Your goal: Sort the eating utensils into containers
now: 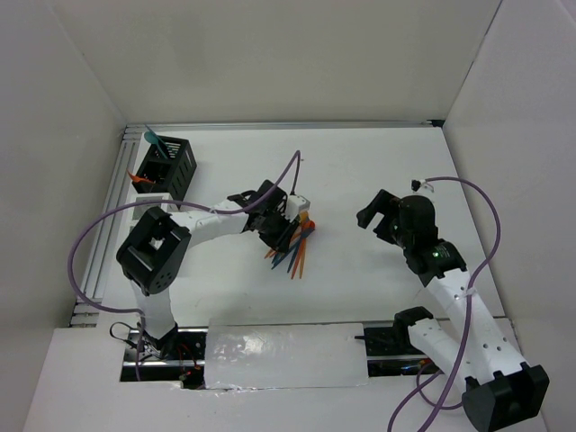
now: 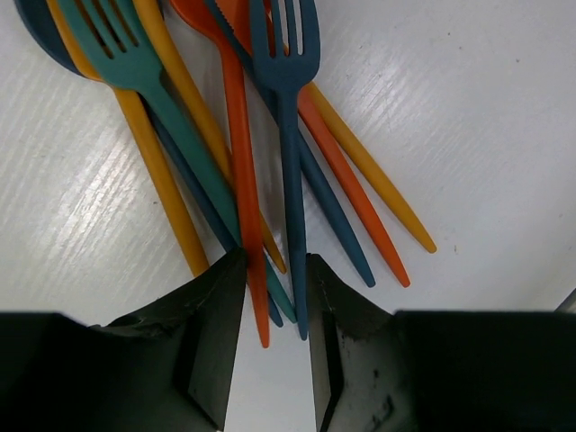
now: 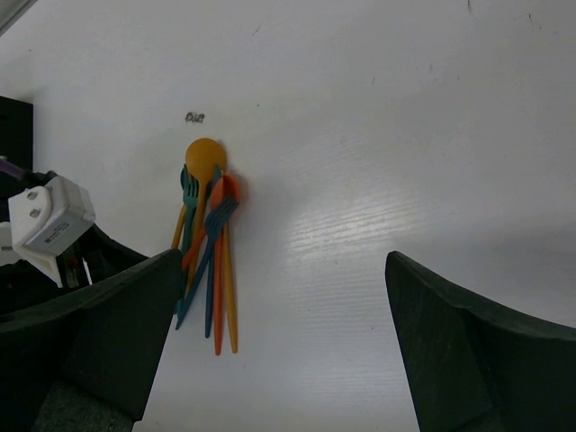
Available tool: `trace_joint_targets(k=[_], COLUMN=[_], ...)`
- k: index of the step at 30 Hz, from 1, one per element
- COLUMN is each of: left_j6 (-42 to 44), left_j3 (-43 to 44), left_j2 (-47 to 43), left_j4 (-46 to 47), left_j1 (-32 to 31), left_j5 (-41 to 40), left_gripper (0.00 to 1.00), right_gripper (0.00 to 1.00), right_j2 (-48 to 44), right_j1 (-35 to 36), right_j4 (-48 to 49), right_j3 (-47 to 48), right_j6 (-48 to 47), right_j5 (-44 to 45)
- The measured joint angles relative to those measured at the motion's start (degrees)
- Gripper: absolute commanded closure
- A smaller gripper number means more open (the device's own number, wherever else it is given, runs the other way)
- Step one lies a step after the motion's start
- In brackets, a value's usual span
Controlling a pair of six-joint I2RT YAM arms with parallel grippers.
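Note:
A pile of orange, teal, dark blue and yellow utensils (image 1: pixel 297 250) lies mid-table and also shows in the right wrist view (image 3: pixel 211 261). My left gripper (image 1: pixel 283 236) is low over it. Its narrowly open jaws (image 2: pixel 276 261) straddle the handle ends of an orange utensil (image 2: pixel 236 135) and a dark blue fork (image 2: pixel 286 135). A teal fork (image 2: pixel 135 63) lies to the left. My right gripper (image 1: pixel 378 216) is wide open and empty above bare table (image 3: pixel 283 258). The black caddy (image 1: pixel 171 166) at the back left holds a teal utensil (image 1: pixel 151 138). A pale caddy (image 1: pixel 148 200) in front is mostly hidden.
White walls enclose the table on three sides. A metal rail (image 1: pixel 112 225) runs along the left edge. A translucent sheet (image 1: pixel 283 355) lies at the near edge between the arm bases. Purple cables loop off both arms.

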Motion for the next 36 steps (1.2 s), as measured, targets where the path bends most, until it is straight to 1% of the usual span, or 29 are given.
trace_joint_targets(k=[3,6,10,11,13,14,15,17,23,27,31,36], left_j6=[0.07,0.24,1.09,1.20,1.22,1.29,1.27,1.25,0.81,-0.48,-0.92,-1.88], left_j3=[0.00,0.00,0.00,0.00,0.00,0.00,0.00,0.00,0.02,0.02,0.02,-0.37], left_j2=[1.03,1.53,2.14,2.32,2.51,2.54,2.54,2.54,2.51,1.25,-4.04,-11.82], left_j4=[0.00,0.24,0.07,-0.02,0.00,0.02,0.04,0.13,0.20,-1.20,-2.95,-1.60], left_j1=[-0.59,-0.70,-0.66,-0.66,-0.61,-0.59,-0.59,-0.59,-0.59,0.15,2.78,7.04], left_j5=[-0.85,-1.46,-2.14,-2.43,-2.89,-3.13,-3.19,-3.39,-3.28,-2.36,0.24,4.50], left_gripper=[0.56,0.63,0.65,0.67,0.77,0.89,0.94,1.00,1.00,1.00,1.00,1.00], right_gripper=[0.00,0.00,0.00,0.00,0.00,0.00,0.00,0.00,0.00,0.00,0.00,0.01], right_j2=[-0.07,-0.37,-1.51,-1.79,-2.25,-2.47,-2.49,-2.56,-2.64,-1.99,1.25,7.15], right_j1=[0.00,0.00,0.00,0.00,0.00,0.00,0.00,0.00,0.00,0.00,0.00,0.00], right_j4=[0.20,0.20,0.13,0.13,0.11,0.11,0.11,0.09,0.17,1.46,4.00,7.69], right_j3=[-0.24,-0.39,-0.63,-0.63,-0.63,-0.63,-0.63,-0.63,-0.63,-0.63,-0.63,-0.57], right_j6=[0.00,0.00,0.00,0.00,0.00,0.00,0.00,0.00,-0.22,-1.14,-1.49,-1.42], right_j5=[0.00,0.00,0.04,0.04,0.04,0.04,0.04,0.07,-0.42,-2.43,-5.95,-10.03])
